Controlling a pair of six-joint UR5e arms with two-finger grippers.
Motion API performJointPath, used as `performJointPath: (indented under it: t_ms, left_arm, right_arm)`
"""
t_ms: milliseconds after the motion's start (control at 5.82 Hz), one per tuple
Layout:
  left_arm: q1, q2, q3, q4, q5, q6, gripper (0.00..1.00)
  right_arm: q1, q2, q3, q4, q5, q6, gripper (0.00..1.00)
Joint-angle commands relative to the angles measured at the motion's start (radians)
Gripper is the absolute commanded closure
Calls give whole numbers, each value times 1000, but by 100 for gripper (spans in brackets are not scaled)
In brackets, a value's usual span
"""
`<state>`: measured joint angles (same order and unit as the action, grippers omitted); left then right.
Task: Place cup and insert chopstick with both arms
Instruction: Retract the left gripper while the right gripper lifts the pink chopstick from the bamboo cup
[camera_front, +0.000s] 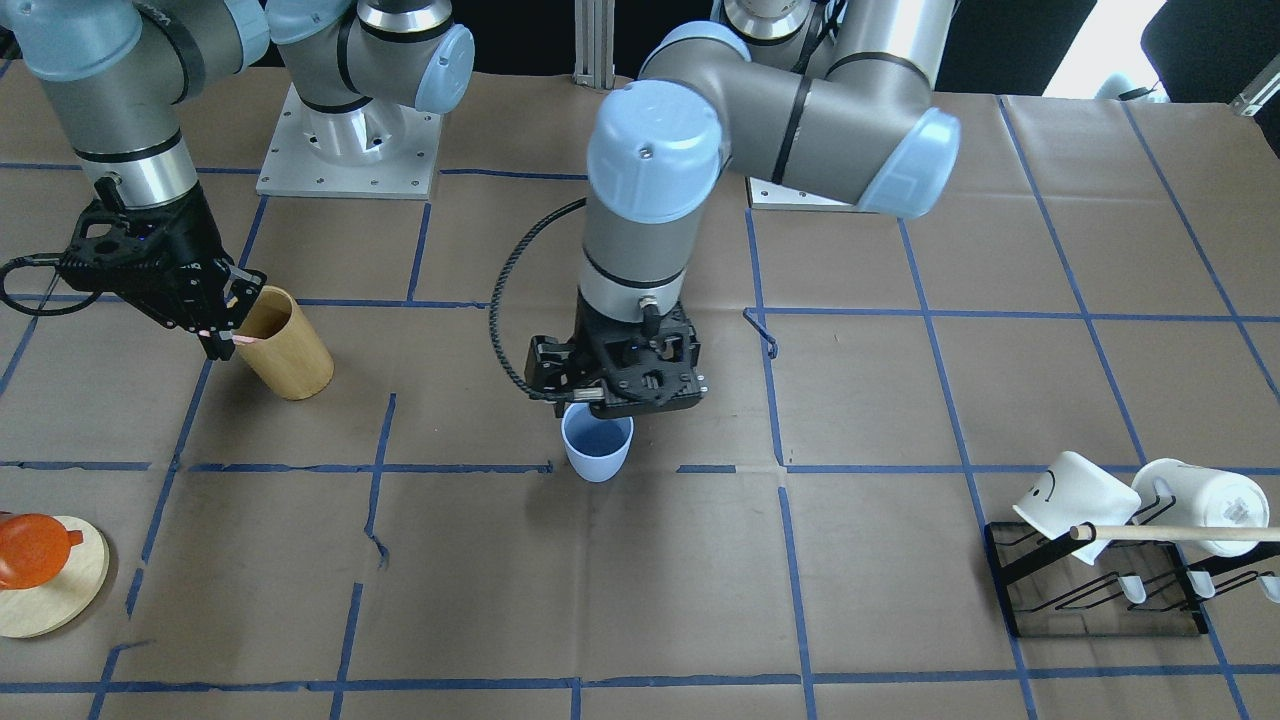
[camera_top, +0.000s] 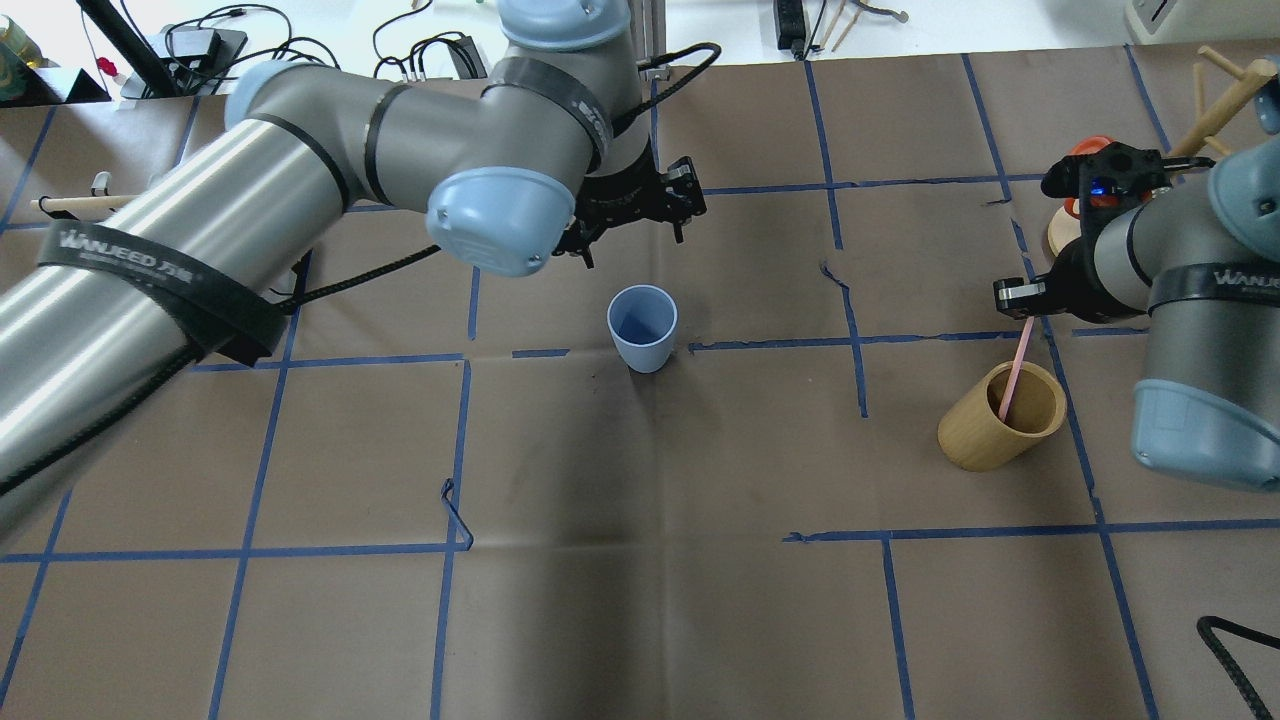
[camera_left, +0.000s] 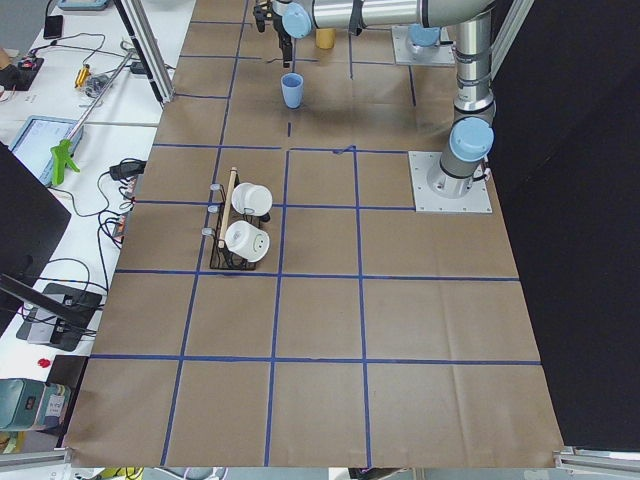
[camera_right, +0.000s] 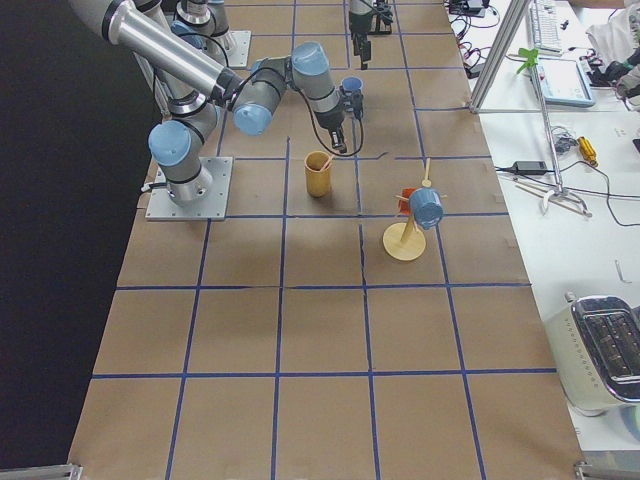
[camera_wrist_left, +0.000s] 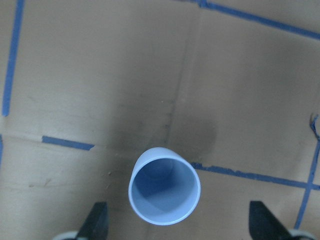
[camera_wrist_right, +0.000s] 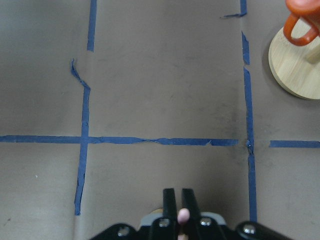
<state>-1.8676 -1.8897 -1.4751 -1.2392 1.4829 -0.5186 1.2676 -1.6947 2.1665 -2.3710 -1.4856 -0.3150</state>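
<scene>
The pale blue cup (camera_top: 642, 327) stands upright and empty on the paper near the table's middle; it also shows in the front view (camera_front: 597, 449) and the left wrist view (camera_wrist_left: 164, 186). My left gripper (camera_wrist_left: 180, 225) is open, its fingers (camera_wrist_left: 97, 222) wide apart and well above the cup's rim, touching nothing. My right gripper (camera_top: 1030, 315) is shut on a pale pink chopstick (camera_top: 1019, 355), whose lower end is inside the tan bamboo cup (camera_top: 1003, 415). In the right wrist view the stick's tip (camera_wrist_right: 183, 216) shows between the shut fingers.
A black rack (camera_front: 1100, 590) with two white mugs and a wooden dowel (camera_front: 1170, 533) stands at the robot's far left. An orange mug (camera_front: 35, 550) hangs over a round wooden base (camera_front: 60, 600) at its far right. Blue tape lines grid the brown paper.
</scene>
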Motion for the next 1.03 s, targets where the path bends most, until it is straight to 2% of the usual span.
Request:
performJointPath:
  t_ms: [0,172,344,516,688,859]
  left_arm:
    - [144,160,15,-132,-64,236,1]
    - [163,231,6,-204,-31,308,1]
    - [217,250,-25,-247,43,407,1]
    - [234,268,-52,-299,48,429,1]
    - [257,302,-60,-366,89,436,1]
    - [274,302,-39,-453,102,436,1]
  right_arm:
    - [15,-8,-116,121,-2,4,90]
    - [25,-13,-260,321,-4,7,90]
    - [27,-3,-453,583,-4,8,90]
    - [44,24,-606,763,-1,36,90]
    - [108,93,-698,795,-8,106,90]
    - [215,160,-755,791,-16,251,90]
